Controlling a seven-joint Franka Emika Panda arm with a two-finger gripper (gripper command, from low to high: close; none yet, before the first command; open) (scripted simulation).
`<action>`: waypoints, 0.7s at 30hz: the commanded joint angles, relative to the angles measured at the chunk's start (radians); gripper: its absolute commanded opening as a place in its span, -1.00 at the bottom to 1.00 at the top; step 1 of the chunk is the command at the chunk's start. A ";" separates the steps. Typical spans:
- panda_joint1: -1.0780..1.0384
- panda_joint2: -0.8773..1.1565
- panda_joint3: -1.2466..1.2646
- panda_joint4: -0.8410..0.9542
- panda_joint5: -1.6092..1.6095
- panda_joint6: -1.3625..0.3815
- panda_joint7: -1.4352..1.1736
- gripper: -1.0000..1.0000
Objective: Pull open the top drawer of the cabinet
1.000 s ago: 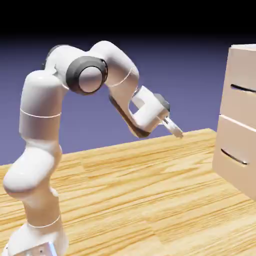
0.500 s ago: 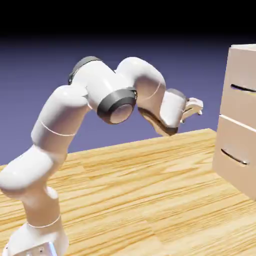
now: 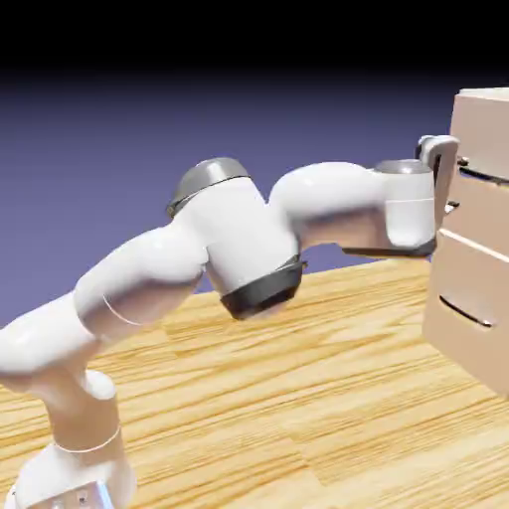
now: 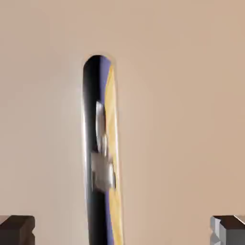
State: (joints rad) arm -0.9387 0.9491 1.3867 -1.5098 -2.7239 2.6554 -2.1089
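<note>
Blue-violet backdrop, wood-grain table (image 3: 298,398). Cabinet (image 3: 475,288) sits at the right edge of the exterior view, pale beige, cut off by the frame. Two drawer fronts show, pale seam between them. Top drawer (image 3: 487,214) is the upper one; lower drawer (image 3: 467,298) has its own thin dark handle, clear of the arm.

Arm (image 3: 229,249) rises from lower left, stretched low and roughly level toward the cabinet. Hand is right up at the top drawer's front edge, at handle height. Gripper (image 3: 449,189) is mostly hidden there against the cabinet; can't tell from this view whether it touches the front.

Hand view: filled by the beige drawer front. Handle (image 4: 98,153) runs as a dark glossy bar from the upper part to the bottom of the frame, left of centre, mirroring the table and backdrop. View is rolled, so the bar reads vertical. Fingertips (image 4: 16,229) are at the two bottom corners, spread wide, one each side of the handle. Nothing pinched between them. Handle lies between the fingers, nearer the left one, not touching either as far as visible. Top drawer looks flush with the cabinet.
</note>
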 commanded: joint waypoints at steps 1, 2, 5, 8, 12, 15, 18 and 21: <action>0.025 0.013 -0.010 0.036 0.006 0.011 -0.016 0.00; 0.050 0.027 -0.021 0.073 0.011 0.022 -0.033 0.00; 0.124 0.067 -0.052 0.181 0.028 0.056 -0.082 0.00; 0.168 0.091 -0.070 0.245 0.038 0.075 -0.111 -1.00; 0.096 0.056 -0.039 0.136 0.017 0.039 -0.066 -1.00; 0.020 0.021 -0.003 0.027 0.002 0.004 -0.023 -1.00; -0.061 -0.014 0.039 -0.081 -0.010 -0.029 0.016 -1.00; -0.148 -0.047 0.089 -0.190 -0.017 -0.061 0.053 -1.00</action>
State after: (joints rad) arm -1.0862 0.9022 1.4755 -1.6996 -2.7419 2.5945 -2.0551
